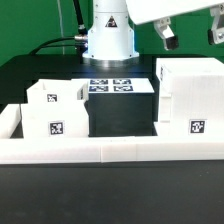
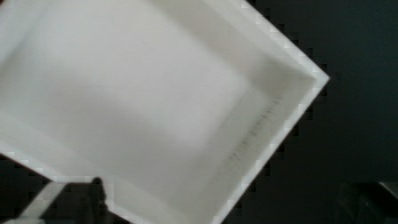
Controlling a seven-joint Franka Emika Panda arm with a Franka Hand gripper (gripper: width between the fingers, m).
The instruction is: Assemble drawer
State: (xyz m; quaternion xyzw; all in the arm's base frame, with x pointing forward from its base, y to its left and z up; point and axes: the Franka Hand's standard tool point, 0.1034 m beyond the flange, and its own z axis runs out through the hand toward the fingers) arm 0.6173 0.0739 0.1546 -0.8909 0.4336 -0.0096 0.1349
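Observation:
The tall white case (image 1: 190,95) stands at the exterior view's right, with a square tag low on its front. Two smaller white trays (image 1: 50,105) with tags stand at the left, one behind the other. My gripper (image 1: 190,32) hangs above the case at the top right, open and empty. The wrist view looks down into the case's white hollow (image 2: 160,100), with its rim (image 2: 285,110) running slantwise. Two fingers show dimly at the frame's edge.
The long low white border wall (image 1: 110,150) runs along the front. The marker board (image 1: 112,86) lies flat between the trays and the case, in front of the robot's base (image 1: 108,35). The table is black.

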